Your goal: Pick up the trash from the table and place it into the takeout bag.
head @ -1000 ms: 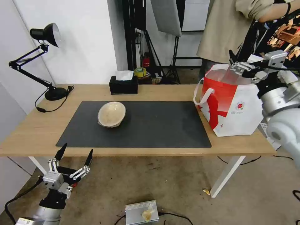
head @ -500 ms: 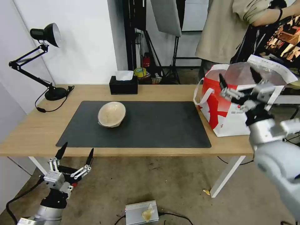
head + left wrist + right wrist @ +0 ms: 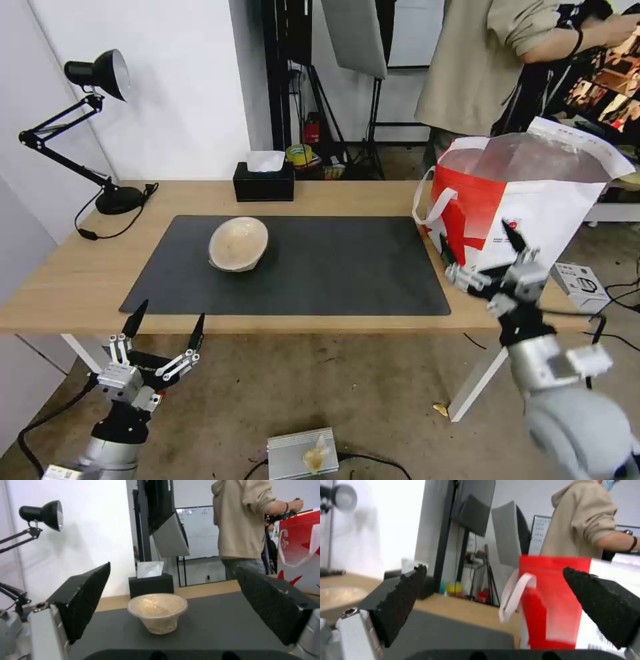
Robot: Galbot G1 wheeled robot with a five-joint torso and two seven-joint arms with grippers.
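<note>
Beige bowl sits left-centre on the table's mat, takeout bag gaping at the right edge, probably ready for drop-in, while both empty grippers, left and right, hang jaws apart above the level of the table top.

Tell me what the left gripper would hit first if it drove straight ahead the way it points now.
Probably the beige bowl. The left gripper, open at the near edge of the table, above its top, frames that bowl between its fingers in its wrist view. Depth is unclear.
</note>
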